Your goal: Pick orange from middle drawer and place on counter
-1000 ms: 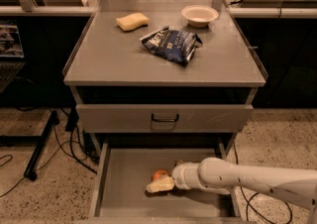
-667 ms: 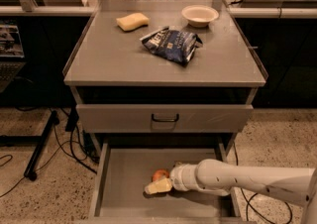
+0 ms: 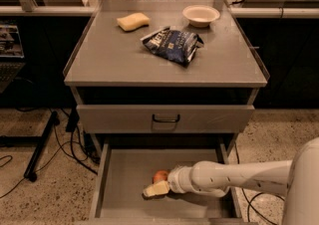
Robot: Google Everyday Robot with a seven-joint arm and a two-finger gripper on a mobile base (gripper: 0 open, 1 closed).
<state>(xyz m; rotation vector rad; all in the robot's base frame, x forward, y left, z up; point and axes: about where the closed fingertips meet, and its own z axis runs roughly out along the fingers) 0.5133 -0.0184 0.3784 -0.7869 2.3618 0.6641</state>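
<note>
The orange (image 3: 160, 174) lies on the floor of the open middle drawer (image 3: 127, 189), near its centre. My gripper (image 3: 156, 187) reaches into the drawer from the right on a white arm, its tip right at the orange and touching or nearly touching its near side. The gripper tip hides part of the fruit. The counter (image 3: 114, 59) is the grey cabinet top above, with low rims along its sides.
On the counter lie a pale yellow sponge (image 3: 133, 21), a dark blue chip bag (image 3: 172, 45) and a white bowl (image 3: 201, 15). A closed drawer front with a black handle (image 3: 166, 118) sits above the open drawer. Cables (image 3: 65, 144) trail on the floor at left.
My gripper has slid a little to the left inside the drawer and now sits closer against the orange. The orange has stayed in about the same place.
</note>
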